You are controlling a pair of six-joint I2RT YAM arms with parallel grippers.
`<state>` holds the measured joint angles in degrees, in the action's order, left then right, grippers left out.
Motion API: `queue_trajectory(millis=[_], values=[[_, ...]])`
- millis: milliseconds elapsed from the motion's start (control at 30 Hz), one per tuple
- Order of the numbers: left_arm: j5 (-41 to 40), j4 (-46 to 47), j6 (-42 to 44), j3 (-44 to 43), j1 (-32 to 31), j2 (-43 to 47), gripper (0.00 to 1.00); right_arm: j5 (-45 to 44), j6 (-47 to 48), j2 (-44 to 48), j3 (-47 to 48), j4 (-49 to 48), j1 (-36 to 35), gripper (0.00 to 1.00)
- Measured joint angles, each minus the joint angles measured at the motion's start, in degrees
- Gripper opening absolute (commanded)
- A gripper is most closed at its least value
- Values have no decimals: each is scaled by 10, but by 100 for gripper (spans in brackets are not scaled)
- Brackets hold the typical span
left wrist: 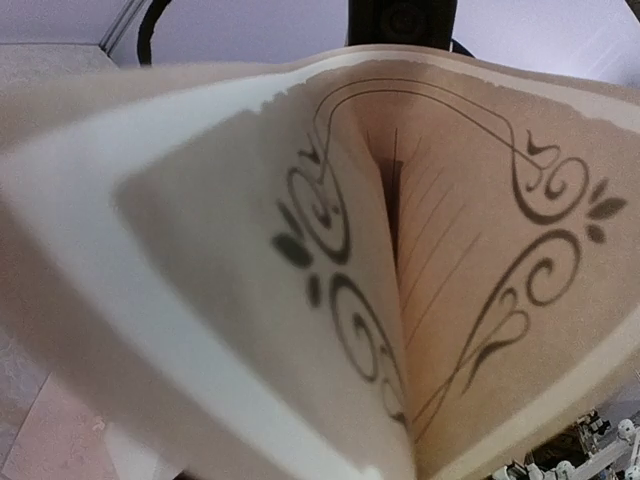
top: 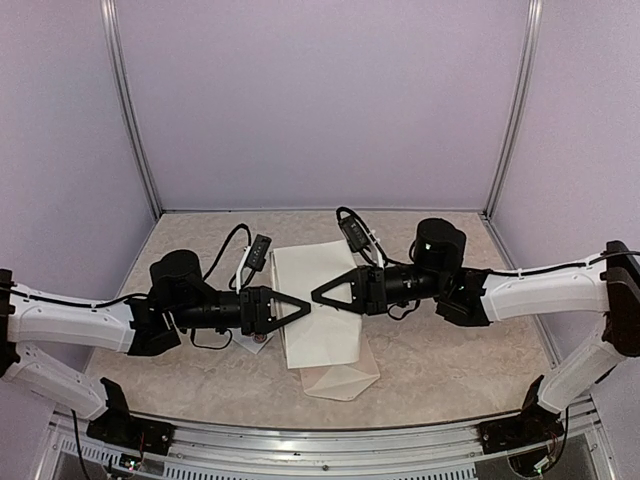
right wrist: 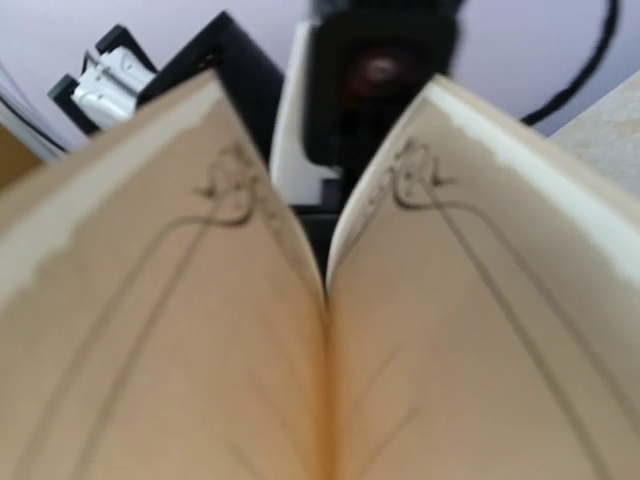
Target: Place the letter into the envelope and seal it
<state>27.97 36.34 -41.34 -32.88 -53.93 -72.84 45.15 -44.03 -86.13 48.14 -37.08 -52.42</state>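
Step in hand: folding the letter down to a size that fits the envelope; nothing is inserted yet
Letter position: mid-table between the two arms, pale side up in the top view; both wrist views show its bordered face bent into a V, with the crease running along the line between the grippers
Envelope position: flat on the table, at the near end of the letter and partly under it
Left gripper: fingers partly open over the letter; paper fills its wrist view, so contact is judged, not seen
Right gripper: fingers shut, tip just beside the left one; contact with the sheet is also only judged
Procedure: keep both grips level and in line with the crease; match the two halves edge to edge before pressing, as a skewed fold may jam at the envelope mouth
Caution: thin paper will tear or wrinkle if the arms pull apart
Obstruction: the grippers are nearly tip to tip, which leaves little room to shift either
Surroundings: cable loops hang behind each wrist, close to the far edge of the sheet
Visibility: only the left wrist camera shows part of the envelope
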Motion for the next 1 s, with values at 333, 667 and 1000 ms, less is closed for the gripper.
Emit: queue_trajectory(millis=[333,667,1000], values=[[-9,0,-6,10,0,22,30,-31,22,9,0,41,1,9],[-13,0,-6,10,0,11,23,-66,49,9,9,103,1,10],[-15,0,-6,9,0,-8,17,-85,54,4,22,109,-2,11]])
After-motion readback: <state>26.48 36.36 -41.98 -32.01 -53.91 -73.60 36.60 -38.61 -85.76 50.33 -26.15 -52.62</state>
